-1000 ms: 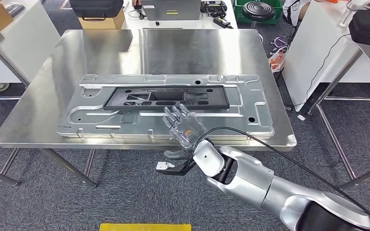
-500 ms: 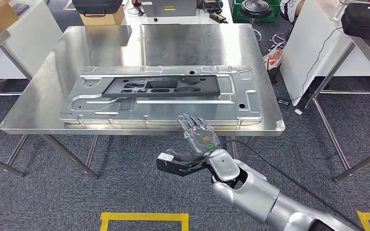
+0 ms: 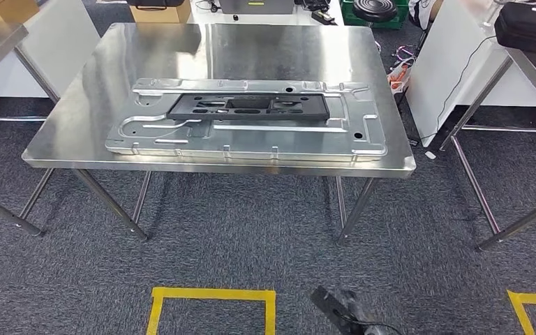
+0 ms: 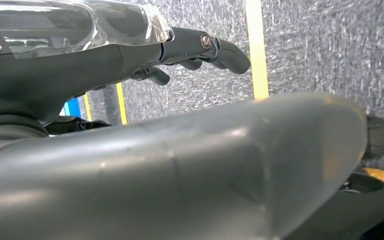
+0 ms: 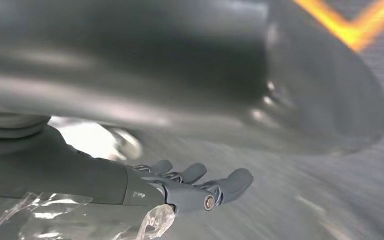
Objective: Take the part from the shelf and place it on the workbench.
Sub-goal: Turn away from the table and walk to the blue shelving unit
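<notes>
The black part (image 3: 248,107) lies flat on a large stamped metal panel (image 3: 248,125), which rests on the steel workbench (image 3: 77,132). Taking the workbench top as a clock face seen from the head view, the part sits just toward six o'clock of the centre, its long side running from nine to three, well clear of every table edge. The panel beneath it spreads across most of the half toward six o'clock, reaching close to the near rim. On the grey carpet toward six o'clock of the workbench, yellow tape (image 3: 211,296) marks a rectangle. In its wrist view the left hand (image 4: 130,60) hangs over that carpet with its dark fingers (image 4: 225,50) stretched out, slightly bent and apart, and nothing lies between them. The right hand (image 5: 145,187) appears in its own wrist view against a blurred floor; its fingers (image 5: 230,185) likewise reach out straight and separated, with nothing in their grasp. Both hands are well apart from the part.
</notes>
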Available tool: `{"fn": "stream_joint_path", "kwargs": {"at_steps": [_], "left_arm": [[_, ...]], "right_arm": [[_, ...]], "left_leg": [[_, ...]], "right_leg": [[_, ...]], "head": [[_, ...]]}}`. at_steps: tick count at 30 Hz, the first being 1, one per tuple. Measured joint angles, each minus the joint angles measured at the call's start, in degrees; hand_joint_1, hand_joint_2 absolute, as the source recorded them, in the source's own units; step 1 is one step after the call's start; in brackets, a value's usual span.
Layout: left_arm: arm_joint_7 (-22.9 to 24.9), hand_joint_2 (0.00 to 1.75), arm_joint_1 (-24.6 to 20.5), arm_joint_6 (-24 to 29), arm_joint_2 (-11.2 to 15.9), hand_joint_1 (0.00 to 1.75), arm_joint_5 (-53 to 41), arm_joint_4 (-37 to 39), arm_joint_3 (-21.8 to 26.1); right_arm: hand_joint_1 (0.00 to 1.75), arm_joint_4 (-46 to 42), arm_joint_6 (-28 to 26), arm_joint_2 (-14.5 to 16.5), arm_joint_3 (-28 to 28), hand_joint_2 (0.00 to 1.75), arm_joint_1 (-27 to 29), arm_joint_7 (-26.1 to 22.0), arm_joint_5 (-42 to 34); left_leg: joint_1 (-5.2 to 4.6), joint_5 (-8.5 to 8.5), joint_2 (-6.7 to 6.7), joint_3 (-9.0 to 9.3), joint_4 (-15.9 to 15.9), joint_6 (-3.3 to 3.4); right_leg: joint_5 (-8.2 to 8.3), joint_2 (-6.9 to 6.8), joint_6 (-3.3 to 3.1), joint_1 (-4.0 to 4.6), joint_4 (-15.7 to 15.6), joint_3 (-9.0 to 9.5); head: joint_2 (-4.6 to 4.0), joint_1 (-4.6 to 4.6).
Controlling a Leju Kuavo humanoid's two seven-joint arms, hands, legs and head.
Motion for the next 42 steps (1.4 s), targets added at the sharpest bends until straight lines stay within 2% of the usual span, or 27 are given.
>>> {"fn": "stream_joint_path", "kwargs": {"at_steps": [2,4,6,8,9,10,11,12,14,16,18,20,21,23,24,25,26,27,29,31,32,35,37,39,40,41,42], "left_arm": [[0.0,0.0,0.0,0.1,0.0,0.0,0.0,0.0,0.0],[0.0,0.0,0.0,0.2,0.1,0.0,-0.1,0.0,0.0],[0.2,0.0,0.2,0.6,0.1,0.0,-0.7,0.0,0.0],[0.5,0.0,0.1,0.8,0.2,0.0,-1.3,0.0,0.0],[0.7,0.0,0.1,0.8,0.2,0.0,-1.6,0.0,-0.1],[0.9,0.0,0.0,0.8,0.2,0.0,-1.7,0.0,-0.1],[1.1,0.0,0.0,0.8,0.2,0.0,-1.8,0.0,-0.1],[1.2,0.0,0.0,0.8,0.2,0.0,-1.9,0.0,-0.1],[1.4,0.0,-0.2,0.7,0.3,0.0,-2.0,0.0,-0.1],[1.6,0.0,-0.4,0.6,0.3,0.0,-2.2,0.0,-0.2],[1.7,0.0,-0.5,0.4,0.4,0.0,-2.3,0.0,-0.3],[1.8,0.0,-0.5,0.4,0.5,0.0,-2.3,0.0,-0.5],[1.6,0.0,-0.5,0.6,0.6,0.0,-2.2,0.0,-0.5],[0.7,0.0,-0.5,0.9,0.8,0.0,-2.1,0.0,-0.6],[0.2,0.0,-0.4,1.0,0.9,0.0,-2.0,0.0,-0.6],[-0.1,0.0,-0.4,1.0,0.9,0.0,-2.0,0.0,-0.6],[-0.5,0.0,-0.4,0.9,1.0,0.0,-2.0,0.0,-0.6],[-0.8,0.0,-0.4,0.8,1.1,0.0,-2.2,0.0,-0.7],[-1.5,0.0,-0.4,0.6,1.1,0.0,-2.4,0.0,-0.9],[-1.9,0.0,-0.5,0.6,1.1,0.0,-2.6,0.0,-1.2],[-1.9,0.0,-0.5,0.7,1.1,0.0,-2.6,0.0,-1.3],[-0.8,0.0,-0.4,1.0,1.4,0.0,-2.5,0.1,-1.4],[0.7,0.0,-0.3,1.2,1.7,0.0,-2.4,0.1,-1.5],[2.4,0.0,-0.3,1.4,2.0,0.0,-2.3,0.1,-1.6],[3.2,0.0,-0.3,1.5,2.2,0.0,-2.3,0.1,-1.6],[4.0,0.0,-0.2,1.4,2.4,0.0,-2.3,0.1,-1.6],[4.9,0.0,-0.2,1.2,2.6,0.0,-2.3,0.1,-1.6]], "right_arm": [[0.0,5.1,1.0,0.3,-1.8,0.0,1.8,0.5,-4.2],[0.0,9.7,2.8,0.9,-3.6,0.0,3.4,2.4,-8.7],[0.0,13.6,5.3,1.6,-5.4,0.0,4.3,6.8,-12.3],[0.0,16.9,8.1,2.5,-7.1,0.0,4.8,13.3,-13.8],[0.0,18.3,9.2,3.0,-7.7,0.0,5.0,16.0,-14.2],[0.0,19.5,9.8,3.5,-8.2,0.0,5.2,18.0,-14.8],[0.0,20.4,9.9,4.0,-8.7,0.0,5.3,18.9,-15.5],[0.0,21.3,9.4,4.5,-9.3,0.0,5.4,19.2,-16.3],[0.0,22.7,7.3,5.4,-10.6,0.0,5.4,18.8,-17.3],[0.0,24.0,4.6,6.2,-11.8,0.0,5.4,17.3,-18.4],[0.0,25.2,2.7,6.7,-13.1,0.0,5.4,15.4,-19.5],[0.0,26.3,2.1,7.0,-14.2,0.0,5.5,14.1,-20.1],[0.0,26.8,2.2,7.2,-14.7,0.0,5.6,13.7,-20.3],[0.0,27.6,2.4,7.7,-15.5,0.0,5.7,13.3,-20.5],[0.0,28.0,2.6,8.0,-15.9,0.0,5.7,13.2,-20.6],[0.0,28.4,2.8,8.2,-16.2,0.0,5.7,13.3,-20.7],[0.0,28.7,3.0,8.5,-16.5,0.0,5.7,13.4,-20.9],[0.0,28.9,3.1,8.7,-16.8,0.0,5.7,13.5,-21.1],[0.0,29.3,3.1,9.0,-17.4,0.0,5.6,13.6,-21.7],[0.0,29.6,2.9,9.3,-18.1,0.0,5.5,13.7,-22.4],[0.0,29.8,2.9,9.5,-18.4,0.0,5.4,13.9,-22.7],[0.0,30.2,2.9,10.2,-19.0,0.0,5.5,15.1,-22.9],[0.0,30.5,2.9,10.7,-19.1,0.0,5.5,16.3,-22.5],[0.0,30.7,2.9,11.0,-19.1,0.0,5.5,17.0,-22.4],[0.0,30.7,2.9,11.2,-19.2,0.0,5.6,17.2,-22.5],[0.0,30.8,2.9,11.4,-19.2,0.0,5.6,17.1,-22.6],[0.0,30.8,2.9,11.6,-19.2,0.0,5.6,16.9,-22.8]], "left_leg": [[-0.08,0.8,0.06,-0.36,0.2,-0.51],[-0.01,0.9,0.01,-0.74,0.4,-1.09],[0.27,-2.79,-0.02,-1.95,3.5,-2.0],[0.77,-8.98,0.0,-3.91,11.2,-2.91],[0.93,-10.99,0.01,-4.67,15.3,-3.19],[1.03,-11.59,0.01,-4.79,18.1,-3.36],[1.08,-10.84,0.01,-3.97,18.9,-3.43],[1.11,-9.19,0.0,-2.1,17.4,-3.39],[1.06,-6.8,-0.05,4.23,9.1,-3.1],[0.77,-7.37,-0.21,9.65,0.5,-2.33],[0.41,-7.85,-0.3,10.67,-2.1,-1.48],[0.37,-6.92,-0.11,9.44,-1.8,-0.54],[0.35,-6.3,-0.01,8.68,-1.9,0.04],[0.08,-5.0,0.09,7.14,-1.8,0.85],[-0.13,-4.33,0.11,6.3,-1.8,1.04],[-0.35,-3.67,0.14,5.52,-1.7,1.14],[-0.57,-3.03,0.17,4.71,-1.5,1.2],[-0.78,-2.45,0.2,3.9,-1.3,1.24],[-1.06,-1.5,0.2,2.43,-0.9,1.22],[-1.24,-0.76,0.24,1.51,-0.5,0.93],[-1.2,-0.37,0.31,1.25,-0.4,0.65],[-0.86,-0.22,0.3,0.58,0.3,-0.41],[-0.38,-4.11,0.16,-1.16,4.7,-1.33],[0.45,-9.26,0.13,-3.83,12.9,-2.49],[0.88,-10.38,0.14,-4.69,16.4,-3.02],[1.29,-10.13,0.16,-4.74,18.3,-3.54],[1.67,-8.77,0.22,-3.64,17.8,-4.04]], "right_leg": [[-1.02,0.01,-0.56,0.32,-4.2,2.33],[-0.33,-0.23,-1.34,0.15,-4.2,1.72],[0.81,-0.48,-2.18,-0.17,-4.3,0.63],[1.98,-0.52,-2.52,-0.24,-4.3,-0.78],[2.56,-0.55,-2.49,-0.23,-4.2,-1.54],[3.16,-0.57,-2.41,-0.23,-4.2,-2.35],[3.74,-0.6,-2.31,-0.23,-4.1,-3.13],[4.29,-0.58,-2.17,-0.24,-4.1,-3.86],[5.3,-0.46,-1.72,-0.18,-4.0,-4.98],[6.26,-0.39,-1.09,-0.09,-4.0,-5.44],[7.26,-0.35,-0.41,-0.12,-4.1,-5.66],[6.22,-0.19,0.11,-0.3,-3.2,-6.48],[4.01,-0.11,0.25,-0.34,-1.3,-7.31],[-2.44,-0.06,0.28,-0.38,5.9,-9.45],[-4.81,-0.05,0.26,-0.33,9.9,-10.26],[-5.7,-0.04,0.2,-0.27,13.0,-10.51],[-5.03,-0.03,0.05,-0.18,14.3,-9.88],[-3.34,-0.03,-0.21,-0.09,13.5,-8.29],[-0.41,-0.04,-1.11,0.27,6.4,-2.66],[-0.83,-0.1,-1.83,0.7,-2.3,2.88],[-1.5,-0.12,-2.05,0.87,-4.9,4.27],[-0.75,-0.37,-2.65,0.71,-6.5,4.31],[0.36,-0.86,-3.17,0.22,-6.8,3.5],[1.24,-1.34,-3.23,0.02,-6.8,2.33],[1.64,-1.61,-3.02,-0.1,-6.7,1.76],[2.0,-1.93,-2.77,-0.27,-6.7,1.23],[2.3,-2.26,-2.47,-0.49,-6.6,0.75]], "head": [[0.0,0.09],[-0.01,0.14],[-0.01,0.13],[-0.01,0.1],[-0.02,0.1],[-0.02,0.09],[-0.01,0.1],[-0.01,0.1],[0.0,0.1],[-0.01,0.14],[-0.01,0.17],[-0.01,0.11],[-0.01,0.11],[-0.01,0.18],[-0.01,0.19],[-0.01,0.21],[-0.01,0.21],[-0.01,0.21],[0.0,0.21],[0.0,0.19],[0.01,0.19],[0.01,0.24],[0.0,0.21],[-0.01,0.12],[-0.01,0.1],[-0.01,0.08],[-0.01,0.08]]}}
